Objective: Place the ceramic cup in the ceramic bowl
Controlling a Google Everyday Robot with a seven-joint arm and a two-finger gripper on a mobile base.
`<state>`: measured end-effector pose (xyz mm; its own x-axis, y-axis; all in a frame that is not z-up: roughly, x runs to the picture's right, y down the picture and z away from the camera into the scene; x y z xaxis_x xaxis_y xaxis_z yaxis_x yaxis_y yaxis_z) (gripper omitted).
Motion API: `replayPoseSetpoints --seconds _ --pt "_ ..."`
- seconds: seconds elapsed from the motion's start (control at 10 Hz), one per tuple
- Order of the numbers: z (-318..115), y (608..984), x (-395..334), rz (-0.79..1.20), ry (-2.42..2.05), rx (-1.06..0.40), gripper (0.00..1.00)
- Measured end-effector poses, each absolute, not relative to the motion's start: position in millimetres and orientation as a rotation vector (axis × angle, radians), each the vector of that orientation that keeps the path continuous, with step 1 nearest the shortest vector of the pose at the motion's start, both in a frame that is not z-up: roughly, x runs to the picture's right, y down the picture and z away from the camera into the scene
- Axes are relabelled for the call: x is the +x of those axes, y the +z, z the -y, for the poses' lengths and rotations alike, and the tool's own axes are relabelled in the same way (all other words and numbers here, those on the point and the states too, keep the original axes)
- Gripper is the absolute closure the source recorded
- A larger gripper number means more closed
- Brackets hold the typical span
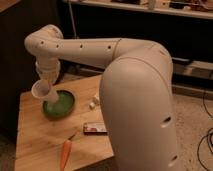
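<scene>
Camera view is largely filled by the robot's white arm, which reaches to the upper left of the frame. There the gripper [46, 82] is seen closed on the small, plain white ceramic cup [41, 90], held tilted in the air over the left rim of the shallow, glossy green ceramic bowl [59, 103]. The bowl rests on the pale wooden table [35, 137], left of centre. An orange carrot [65, 153] lies lower on the table, with a small dark flat packet [95, 128] beside it.

The placing is judged unfinished. If the cup is released from this tilt and off-centre position, it could strike the rim, tip outward onto the table, or chip against the glaze.
</scene>
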<state>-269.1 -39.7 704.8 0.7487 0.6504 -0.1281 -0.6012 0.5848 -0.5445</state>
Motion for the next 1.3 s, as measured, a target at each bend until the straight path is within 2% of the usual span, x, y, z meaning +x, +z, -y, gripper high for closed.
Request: replayPoseSetpoints --seconds 0.3,0.6,0.7,0.8,1.2,1.3 --pt "6 740 -264 0.113 0.767 -0.646 1.0" --pt "-18 754 -270 0.15 0.794 -0.635 1.0" --pt "-20 757 -269 0.148 0.815 -0.611 0.96" --pt "-20 760 -267 0.14 0.846 -0.594 0.89" --pt "-21 781 -262 0.025 1.076 -0.557 0.5" --pt "-19 787 -258 0.022 1.109 -0.552 0.46"
